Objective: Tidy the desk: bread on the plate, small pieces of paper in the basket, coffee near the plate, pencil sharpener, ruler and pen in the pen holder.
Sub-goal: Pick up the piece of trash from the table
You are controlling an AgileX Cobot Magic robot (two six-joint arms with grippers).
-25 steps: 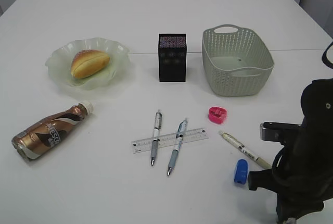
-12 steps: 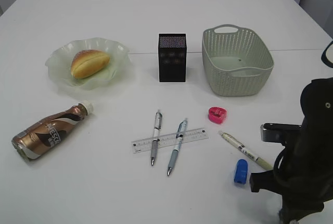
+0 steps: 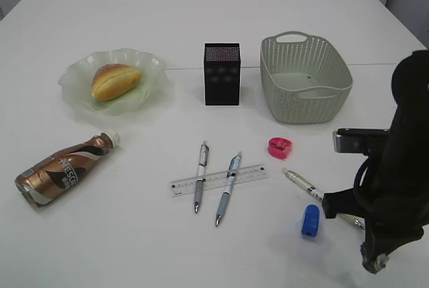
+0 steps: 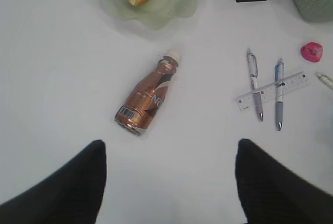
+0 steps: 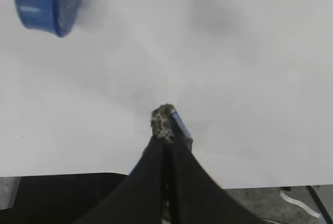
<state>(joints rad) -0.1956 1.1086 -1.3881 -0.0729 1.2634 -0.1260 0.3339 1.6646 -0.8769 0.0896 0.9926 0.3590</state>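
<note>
The bread lies on the plate. The coffee lies on its side at the desk's left, ahead of my open, empty left gripper. The ruler lies under two pens in the middle. A third pen, a pink pencil sharpener and a blue one lie to the right. The pen holder and basket stand behind. My right gripper is shut on a small crumpled greyish scrap of paper, above the desk near the blue sharpener.
The right arm hides part of the third pen's middle. The desk's front edge runs just below the right gripper in the right wrist view. Bare white tabletop lies at the front left.
The right arm has risen and shifted slightly away from the front edge. Its jaws closed. The left arm and all the objects on the desk stayed still.
</note>
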